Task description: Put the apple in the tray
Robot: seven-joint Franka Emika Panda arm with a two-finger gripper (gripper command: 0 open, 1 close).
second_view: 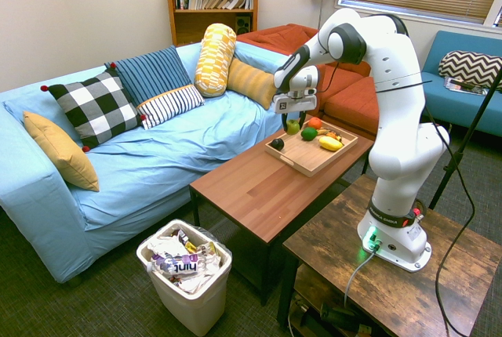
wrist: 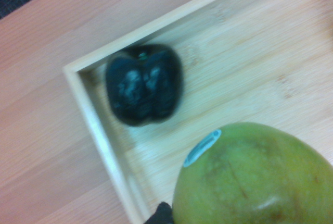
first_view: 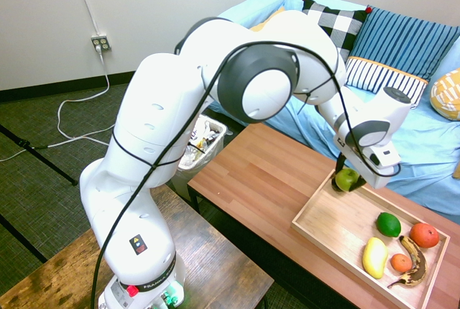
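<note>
The pincer (first_view: 348, 182) is clenched around the green apple (first_view: 347, 179), one dark finger on each side. The apple appears to be held above one corner of the shallow light-wood tray (first_view: 330, 215), not yet released.

Close by in that corner sits a dark, lobed bell pepper (wrist: 144, 86), near the low rim. To finish well, the pincer should shift slightly toward the bare middle of the tray if the pepper or rim would be in the way, then lower straight down until the apple meets the wood. It should part its fingers gently, since a round fruit dropped from height could roll, and then rise straight up without nudging the pepper.

Counting outward: one apple and one bell pepper. Toward the tray's far end from the pincer lie one dark green lime (first_view: 388, 224), one yellow mango-like fruit (first_view: 374, 257), one small mandarin (first_view: 401, 263), one browned banana (first_view: 417, 273) and one larger reddish-orange fruit (first_view: 424, 235). They all share one tray, on one reddish-brown worktop (first_view: 251, 172). Beyond are one light-blue sofa (second_view: 157, 188) with six cushions (second_view: 96, 110), and one wastebasket (second_view: 188, 298).
</note>
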